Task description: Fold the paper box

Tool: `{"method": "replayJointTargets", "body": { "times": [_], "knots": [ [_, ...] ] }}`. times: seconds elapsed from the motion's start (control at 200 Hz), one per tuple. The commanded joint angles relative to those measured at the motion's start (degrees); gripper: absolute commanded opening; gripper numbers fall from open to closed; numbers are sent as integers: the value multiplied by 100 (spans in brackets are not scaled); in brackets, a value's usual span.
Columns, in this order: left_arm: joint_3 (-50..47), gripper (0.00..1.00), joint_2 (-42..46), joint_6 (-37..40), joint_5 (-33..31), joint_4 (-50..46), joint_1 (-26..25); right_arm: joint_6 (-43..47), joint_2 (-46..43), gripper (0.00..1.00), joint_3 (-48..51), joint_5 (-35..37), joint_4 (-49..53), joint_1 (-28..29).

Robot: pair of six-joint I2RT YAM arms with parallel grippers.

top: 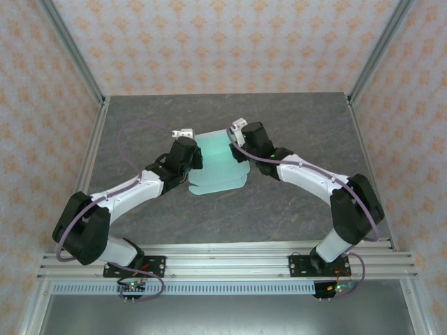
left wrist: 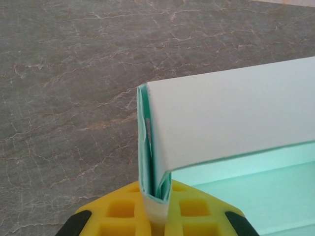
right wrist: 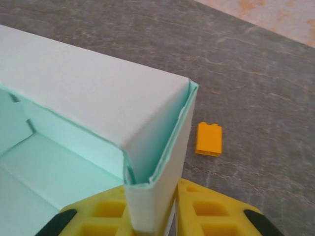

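The work surface is a dark grey, marble-patterned table [top: 293, 125], enclosed by walls [top: 223, 42] with an orange-on-cream pattern. An aluminium rail [top: 223, 262] runs along the table's near edge.

The paper box [top: 218, 166] is held up near the middle of the table, between the two arm ends. It is pale mint-green card and only partly formed. Its far panel stands raised and its base is held clear of the table, with rounded flaps spread on the side towards the rail.

The left gripper [left wrist: 156, 209] is at the box's left end. Its yellow fingers [left wrist: 120, 214] are closed tight on a doubled upright wall of card, with layered card edges showing between them.

The right gripper [right wrist: 150, 214] is at the box's right end. Its yellow fingers [right wrist: 206, 211] flank the folded corner wall there, and the card fills the space between them, so the jaws are closed on it.

In the right wrist view, a small orange brick [right wrist: 208, 139] lies on the table just beside the box's right end, apart from the card.
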State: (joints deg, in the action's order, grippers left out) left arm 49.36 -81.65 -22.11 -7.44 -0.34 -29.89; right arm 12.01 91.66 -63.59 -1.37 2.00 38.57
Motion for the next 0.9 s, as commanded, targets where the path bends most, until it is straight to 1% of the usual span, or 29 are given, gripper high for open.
{"method": "replayJointTargets", "body": {
  "times": [0.0, 0.145, 0.305, 0.455, 0.535, 0.671, 0.896],
  "knots": [
    [47, 8, -18, 94, 94, -55, -26, -252, 127, 17, -218, 1199, -178, 218],
    [47, 8, -4, 81, 94, -71, -28, -542, 321, 17, -437, 1763, 31, 395],
    [40, 8, 26, 81, 68, -85, -26, -742, 516, 17, -707, 2077, 334, 406],
    [31, 8, 40, 83, 60, -71, -26, -924, 748, 14, -953, 2559, 604, 410],
    [20, 8, 35, 76, 53, -71, -26, -1121, 857, 12, -1089, 2909, 823, 406],
    [13, 8, 30, 84, 21, -72, -26, -1451, 1002, 12, -1260, 3495, 1164, 415],
    [21, 8, 0, 81, -1, -72, -26, -1648, 1020, 16, -1248, 3713, 1302, 415]
  ]
}}
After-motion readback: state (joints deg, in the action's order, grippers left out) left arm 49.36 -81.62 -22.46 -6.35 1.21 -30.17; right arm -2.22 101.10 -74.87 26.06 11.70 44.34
